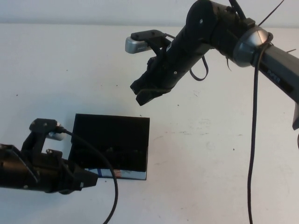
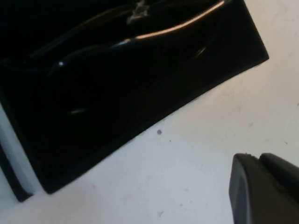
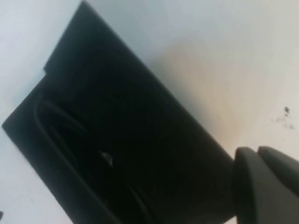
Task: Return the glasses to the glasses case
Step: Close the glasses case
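A flat glossy black rectangular glasses case lies closed on the white worktop. The left end effector sits beside its near edge, the right end effector hovers beyond; neither grip is discernible.

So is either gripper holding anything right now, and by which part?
Nothing visibly held: right gripper hangs above the glasses case; left gripper sits beside it.
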Controlling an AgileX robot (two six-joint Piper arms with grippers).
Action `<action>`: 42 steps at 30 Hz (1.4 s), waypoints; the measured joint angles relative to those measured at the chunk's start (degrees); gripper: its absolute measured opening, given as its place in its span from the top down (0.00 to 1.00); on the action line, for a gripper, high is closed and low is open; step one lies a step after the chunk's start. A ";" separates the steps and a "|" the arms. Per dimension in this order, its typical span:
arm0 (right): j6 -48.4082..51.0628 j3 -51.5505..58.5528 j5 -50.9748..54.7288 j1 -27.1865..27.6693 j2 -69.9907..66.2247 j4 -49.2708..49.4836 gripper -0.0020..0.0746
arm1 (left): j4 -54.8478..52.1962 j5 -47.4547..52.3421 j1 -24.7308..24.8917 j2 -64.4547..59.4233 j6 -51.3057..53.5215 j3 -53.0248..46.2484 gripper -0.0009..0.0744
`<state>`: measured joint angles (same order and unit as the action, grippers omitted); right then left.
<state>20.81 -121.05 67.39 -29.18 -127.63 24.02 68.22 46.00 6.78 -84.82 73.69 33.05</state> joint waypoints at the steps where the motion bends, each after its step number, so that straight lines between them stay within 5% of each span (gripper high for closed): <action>1: 0.47 0.00 0.31 0.00 0.00 0.25 0.99 | 1.65 -0.13 0.00 -0.40 1.90 -0.32 0.99; 12: 0.94 0.00 1.30 0.00 0.00 -0.95 0.99 | 20.73 -3.30 0.00 -2.68 18.42 -0.74 0.99; 42: 1.20 0.00 2.95 0.00 0.00 -1.06 0.99 | 29.66 -6.31 0.00 -9.96 29.72 2.00 0.99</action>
<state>22.01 -121.05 70.33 -29.18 -127.63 22.96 97.88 39.69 6.78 -94.78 103.41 35.04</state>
